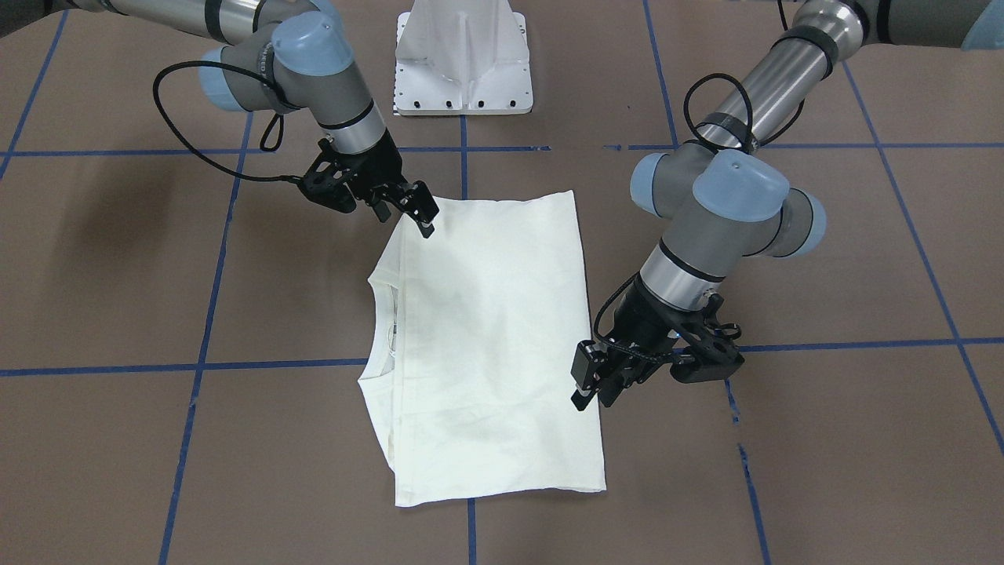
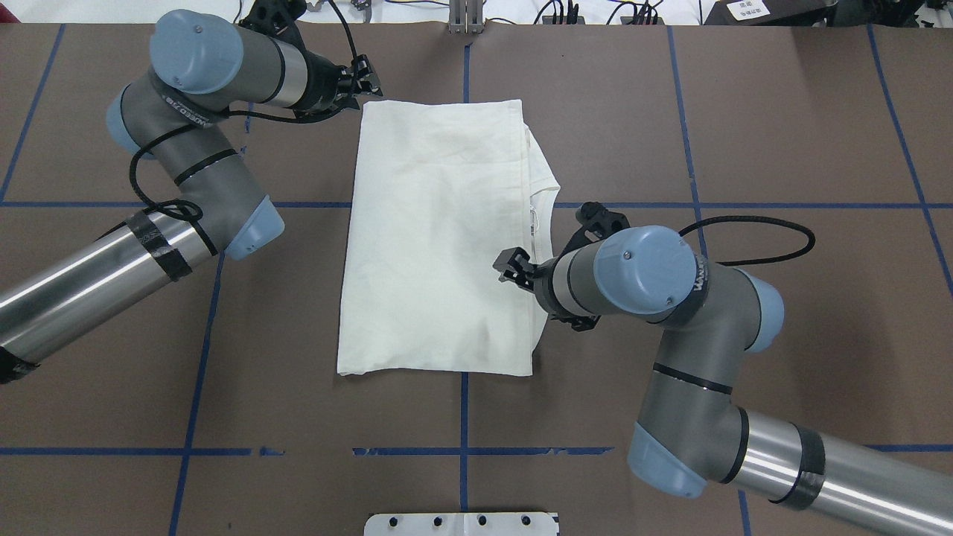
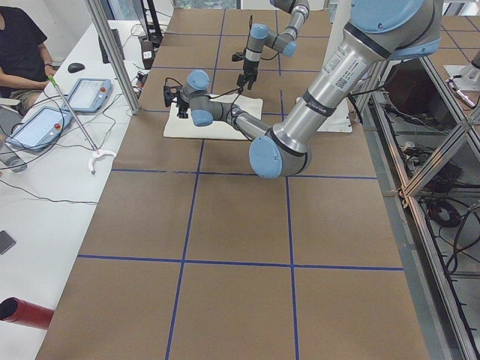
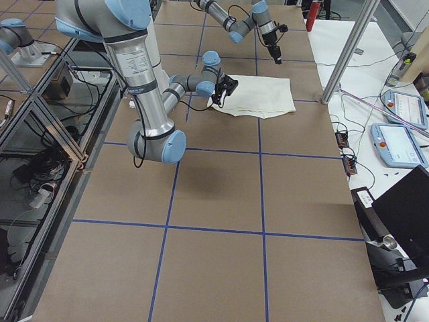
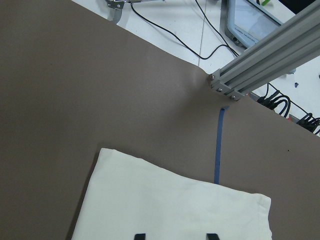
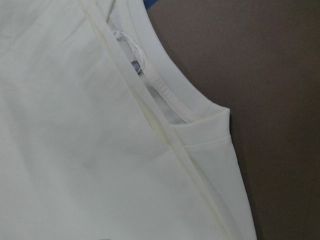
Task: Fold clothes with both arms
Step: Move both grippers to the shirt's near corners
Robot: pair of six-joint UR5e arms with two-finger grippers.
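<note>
The clothes are one cream shirt [image 2: 439,238], folded into a tall rectangle on the brown table with its plain side up. Its collar [image 2: 542,199] shows along the right edge, and no print is visible. My left gripper [image 2: 366,78] hovers open by the shirt's far left corner. The left wrist view shows its fingertips [image 5: 140,236] apart over the cloth [image 5: 175,210] with nothing between them. My right gripper [image 2: 512,266] hangs open over the right edge just below the collar, holding nothing. The right wrist view shows the neckline [image 6: 165,90] and a folded seam.
The white base pedestal [image 1: 463,63] stands at the robot's side of the table. Blue tape lines [image 2: 463,417] grid the brown surface. An aluminium post [image 5: 265,65] rises past the far edge. A person [image 3: 22,45], tablets and a grabber stick [image 3: 75,112] are at the side table.
</note>
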